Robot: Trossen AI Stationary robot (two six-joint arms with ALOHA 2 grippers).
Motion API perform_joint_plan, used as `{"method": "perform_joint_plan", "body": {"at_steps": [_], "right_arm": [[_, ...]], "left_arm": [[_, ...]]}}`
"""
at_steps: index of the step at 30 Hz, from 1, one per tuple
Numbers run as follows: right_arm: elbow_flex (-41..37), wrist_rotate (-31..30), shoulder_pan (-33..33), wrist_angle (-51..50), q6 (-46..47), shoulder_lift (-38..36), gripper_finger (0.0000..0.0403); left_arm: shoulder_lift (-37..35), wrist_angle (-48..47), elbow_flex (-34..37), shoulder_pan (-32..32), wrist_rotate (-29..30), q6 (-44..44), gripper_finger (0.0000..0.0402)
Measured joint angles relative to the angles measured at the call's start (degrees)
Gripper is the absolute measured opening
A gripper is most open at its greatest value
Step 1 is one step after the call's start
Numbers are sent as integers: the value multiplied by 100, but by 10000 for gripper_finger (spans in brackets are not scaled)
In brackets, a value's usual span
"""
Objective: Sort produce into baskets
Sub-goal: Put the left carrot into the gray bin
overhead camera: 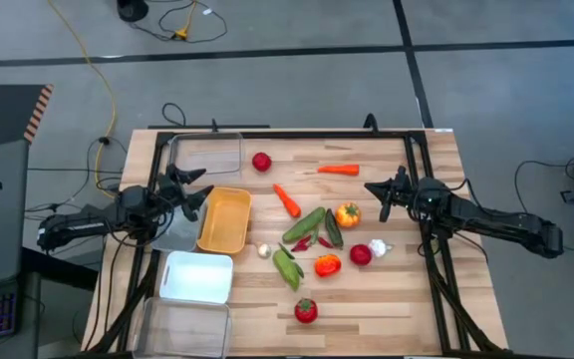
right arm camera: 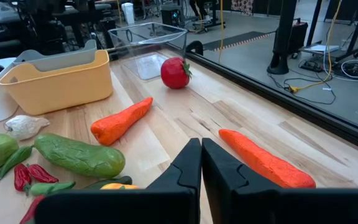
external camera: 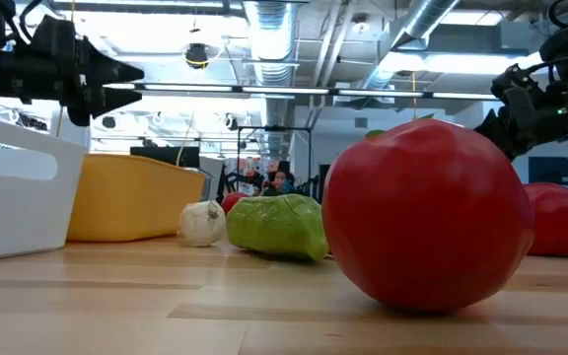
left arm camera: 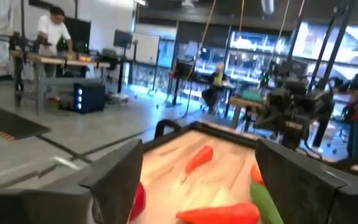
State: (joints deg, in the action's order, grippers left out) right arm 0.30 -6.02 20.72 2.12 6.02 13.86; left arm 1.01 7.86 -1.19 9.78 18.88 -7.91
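The low view's near tomato (external camera: 427, 212) hides most produce behind it — 1 clear basket (overhead camera: 182, 329) is cut off in the high view.

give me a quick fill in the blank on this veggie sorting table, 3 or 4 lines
1. The yellow basket holds ____ pieces of produce.
2. The right gripper has its fingers ____.
3. The number of orange carrots lying on the table is ____.
4. The left gripper hangs beside the ____ basket, fingers open.

Missing words: no; shut; two; yellow
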Motion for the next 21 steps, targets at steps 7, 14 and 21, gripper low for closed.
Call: {"method": "perform_joint_plan", "body": {"at_steps": [7, 14, 21], "right_arm": [[0, 0, -1, 0, 0, -1, 43], [0, 0, -1, -1, 0, -1, 43], [0, 0, -1, 0, 0, -1, 43]], "left_arm": [[857, 5, -716, 0, -103, 375, 298], [2774, -42, -1770, 0, -524, 928, 297], [4846, -701, -3303, 0, -904, 1627, 297]]}}
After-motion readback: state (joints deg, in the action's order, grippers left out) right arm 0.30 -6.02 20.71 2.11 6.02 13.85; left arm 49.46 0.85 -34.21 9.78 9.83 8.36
